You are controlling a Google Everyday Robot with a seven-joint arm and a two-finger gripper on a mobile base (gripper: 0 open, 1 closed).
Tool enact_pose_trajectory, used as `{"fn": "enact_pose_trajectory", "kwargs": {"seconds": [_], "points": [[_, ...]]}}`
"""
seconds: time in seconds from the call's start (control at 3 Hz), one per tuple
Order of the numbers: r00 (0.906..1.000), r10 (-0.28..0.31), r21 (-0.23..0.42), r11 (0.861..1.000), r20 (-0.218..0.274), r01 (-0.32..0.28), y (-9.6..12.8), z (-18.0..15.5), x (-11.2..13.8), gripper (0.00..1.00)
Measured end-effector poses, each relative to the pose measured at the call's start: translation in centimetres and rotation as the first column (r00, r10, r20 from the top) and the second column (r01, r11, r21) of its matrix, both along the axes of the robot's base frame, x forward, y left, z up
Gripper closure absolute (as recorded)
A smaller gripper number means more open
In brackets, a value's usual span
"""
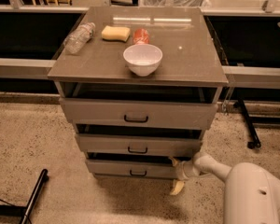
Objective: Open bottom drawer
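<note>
The grey-brown cabinet [191, 64] has three drawers, all slightly ajar. The bottom drawer [126, 168] is the narrowest, with a small black bar handle [138, 173]. It sits out a little, with a dark gap above its front. My gripper [176, 174] is at the right end of this drawer's front, reaching in from my white arm [210, 166] at lower right. One yellowish finger [173, 161] lies at the drawer's top edge and the other one hangs below it, so the fingers stand apart across the front's right end.
On the cabinet top stand a white bowl [143, 59], a clear plastic bottle [78, 37], a yellow sponge [115, 33] and a red can [141, 36]. A black stand leg [33, 195] lies on the speckled floor at lower left. A black chair base [248, 125] is at right.
</note>
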State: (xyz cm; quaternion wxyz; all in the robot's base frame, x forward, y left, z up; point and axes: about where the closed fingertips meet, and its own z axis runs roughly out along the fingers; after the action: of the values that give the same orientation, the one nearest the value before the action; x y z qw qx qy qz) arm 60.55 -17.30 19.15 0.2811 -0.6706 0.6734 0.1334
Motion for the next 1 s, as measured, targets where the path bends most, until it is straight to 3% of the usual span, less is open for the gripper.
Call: {"fn": "enact_pose_trajectory", "kwargs": {"seconds": [0.33, 0.67, 1.0], "points": [[0.9988, -0.046, -0.081, 0.996, -0.018, 0.044, -0.18, -2.53, 0.11, 0.00], [0.9988, -0.046, -0.081, 0.996, -0.018, 0.044, -0.18, -2.53, 0.11, 0.00], [0.9988, -0.046, -0.081, 0.996, -0.018, 0.044, -0.17, -2.53, 0.11, 0.18]]}}
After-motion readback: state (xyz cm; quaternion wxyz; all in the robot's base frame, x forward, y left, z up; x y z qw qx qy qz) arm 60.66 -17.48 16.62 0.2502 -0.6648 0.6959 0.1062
